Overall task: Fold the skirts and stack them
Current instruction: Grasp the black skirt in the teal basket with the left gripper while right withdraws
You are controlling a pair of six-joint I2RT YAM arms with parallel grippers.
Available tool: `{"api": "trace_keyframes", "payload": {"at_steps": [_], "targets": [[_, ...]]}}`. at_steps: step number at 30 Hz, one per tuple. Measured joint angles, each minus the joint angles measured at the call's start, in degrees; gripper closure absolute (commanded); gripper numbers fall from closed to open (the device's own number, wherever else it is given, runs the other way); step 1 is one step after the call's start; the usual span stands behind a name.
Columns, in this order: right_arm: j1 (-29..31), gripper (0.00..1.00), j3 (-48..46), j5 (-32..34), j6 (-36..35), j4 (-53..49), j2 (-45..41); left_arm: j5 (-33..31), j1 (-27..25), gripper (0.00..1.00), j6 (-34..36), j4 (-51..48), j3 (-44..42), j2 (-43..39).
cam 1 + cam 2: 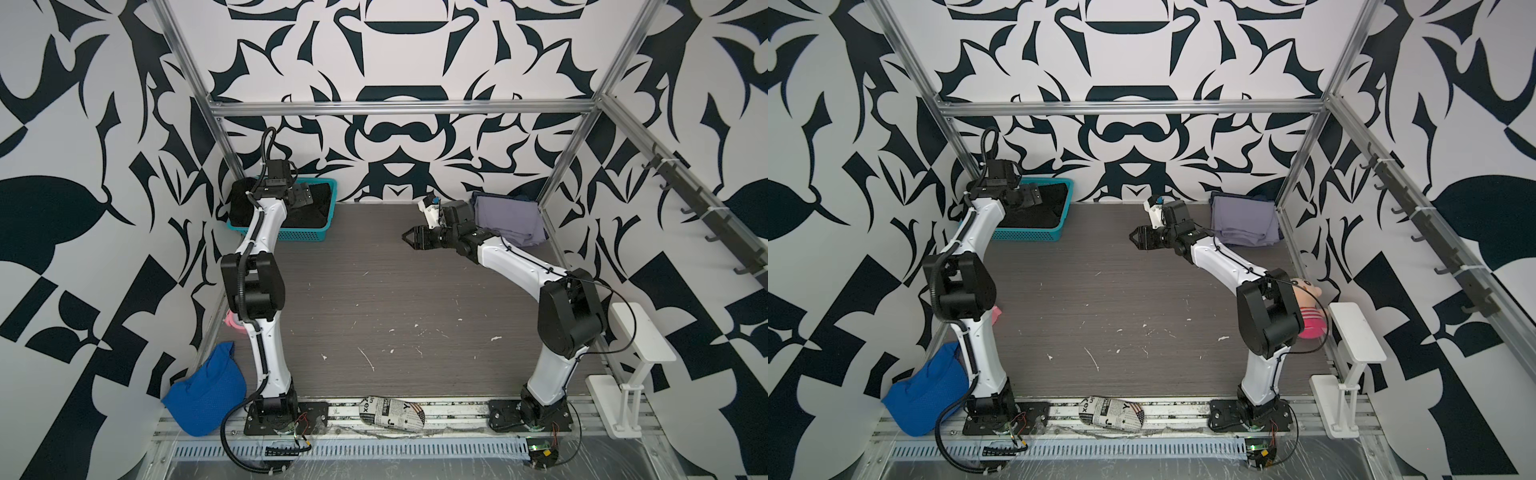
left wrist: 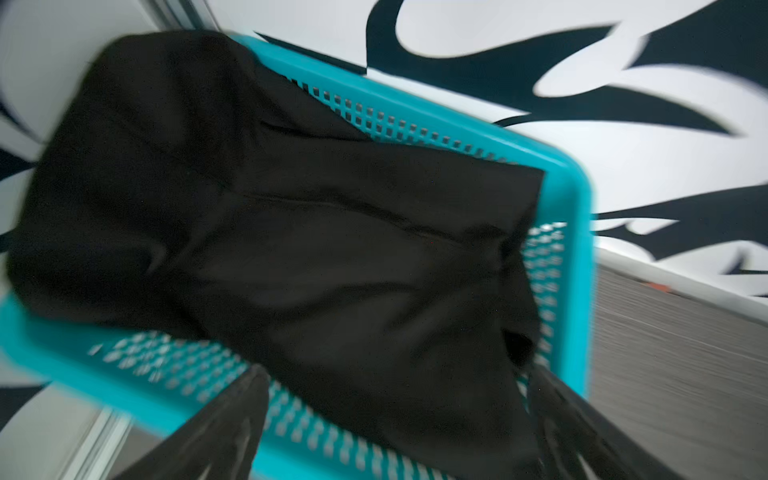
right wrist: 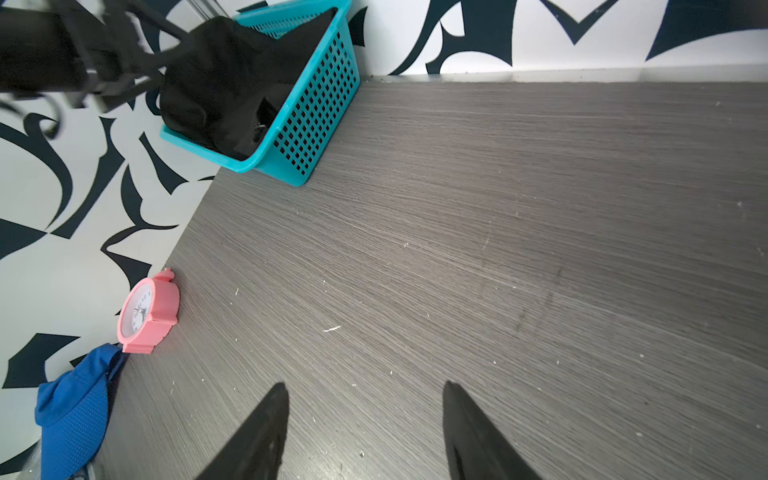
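A black skirt [image 1: 313,214] [image 1: 1038,216] [image 2: 332,249] lies crumpled in a teal basket [image 1: 291,237] [image 1: 1025,237] [image 2: 573,199] [image 3: 316,108] at the far left corner. My left gripper [image 1: 307,194] [image 1: 1036,195] [image 2: 397,370] hovers just over it, open, jaws wide apart with nothing pinched; the wrist view is blurred. A folded lavender skirt [image 1: 507,218] [image 1: 1241,220] rests at the far right corner, with dark blue denim [image 1: 525,196] [image 1: 1260,194] peeking from behind it. My right gripper [image 1: 409,239] [image 1: 1136,239] [image 3: 365,384] hangs open and empty over bare table, left of the lavender skirt.
A pink alarm clock [image 3: 147,311] stands at the table's left edge. A bright blue mesh cloth [image 1: 208,390] lies near the left arm's base and a newspaper-print bundle [image 1: 392,411] between both bases. A doll [image 1: 1308,307] and white stand [image 1: 640,332] sit right.
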Motion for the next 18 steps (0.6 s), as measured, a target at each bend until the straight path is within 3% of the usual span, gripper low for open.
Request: {"api": "trace_keyframes", "payload": {"at_steps": [5, 11, 18], "targets": [[0.00, 0.38, -0.04, 0.22, -0.66, -0.96, -0.61, 1.97, -0.26, 0.01, 3.34, -3.52, 11.72, 12.59], [0.00, 0.38, -0.04, 0.59, -1.57, -2.86, -0.70, 4.15, -0.37, 0.00, 4.00, -3.98, 14.84, 18.10], [0.00, 0.38, -0.04, 0.61, -1.55, -3.43, -0.70, 5.29, 0.44, 0.49, 5.33, -3.04, 17.55, 21.44]]}}
